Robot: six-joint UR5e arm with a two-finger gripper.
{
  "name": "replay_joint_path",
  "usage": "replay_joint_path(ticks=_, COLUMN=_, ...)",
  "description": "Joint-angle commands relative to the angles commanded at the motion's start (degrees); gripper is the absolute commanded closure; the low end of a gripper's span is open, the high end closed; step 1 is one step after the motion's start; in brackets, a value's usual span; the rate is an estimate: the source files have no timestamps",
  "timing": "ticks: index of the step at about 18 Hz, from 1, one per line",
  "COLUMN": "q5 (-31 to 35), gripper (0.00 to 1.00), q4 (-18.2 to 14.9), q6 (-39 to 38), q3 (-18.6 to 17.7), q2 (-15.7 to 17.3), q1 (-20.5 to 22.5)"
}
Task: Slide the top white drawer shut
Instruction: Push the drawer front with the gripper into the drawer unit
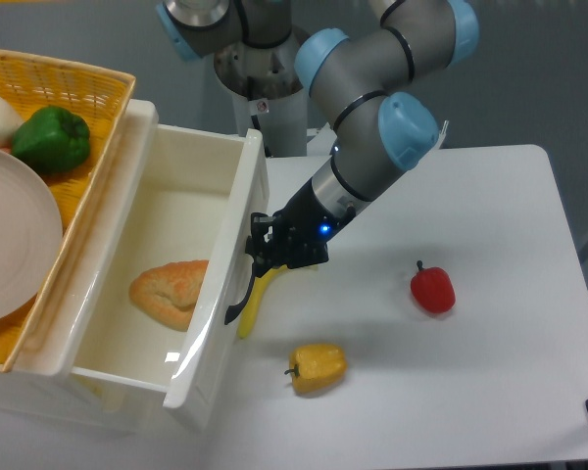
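The hand [258, 253] hides its fingertips against the top white drawer [219, 294].

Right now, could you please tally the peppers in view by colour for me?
Green pepper, in the wicker basket: 1
Red pepper, on the table: 1
Yellow pepper, on the table: 1
Total: 3
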Motion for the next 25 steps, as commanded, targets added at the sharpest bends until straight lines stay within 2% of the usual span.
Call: replay_joint_path(ticks=25, q5=-0.44, gripper=1.00, q4=0.44, q6=-3.78, q3=-2.28, q2=1.50, q1=-5.89)
